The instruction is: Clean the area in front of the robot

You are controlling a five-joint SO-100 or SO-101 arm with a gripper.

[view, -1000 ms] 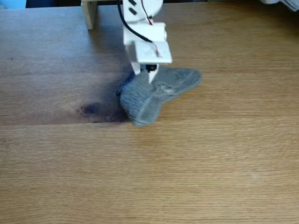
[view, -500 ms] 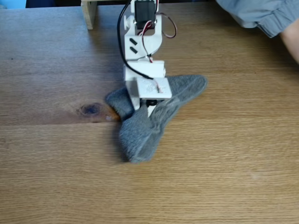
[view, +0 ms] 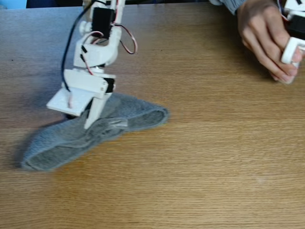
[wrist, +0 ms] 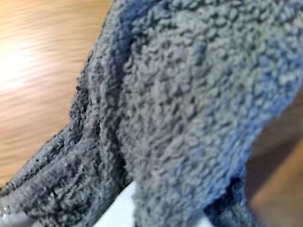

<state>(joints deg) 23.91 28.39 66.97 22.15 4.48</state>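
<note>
Dragging grey cloth (view: 90,133) across table (view: 200,167), claw (view: 88,125) seemingly pinching it, though grip unclear; could slip loose, or snag near hand (view: 267,38).

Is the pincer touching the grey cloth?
Touching. In the fixed view the pincer presses into the grey cloth, whose folds bunch around its tip.

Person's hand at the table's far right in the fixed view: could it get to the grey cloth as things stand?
Probably yes. Bare tabletop lies between the hand and the cloth. But the hand holds a white object, and the end effector sits on the cloth.
</note>
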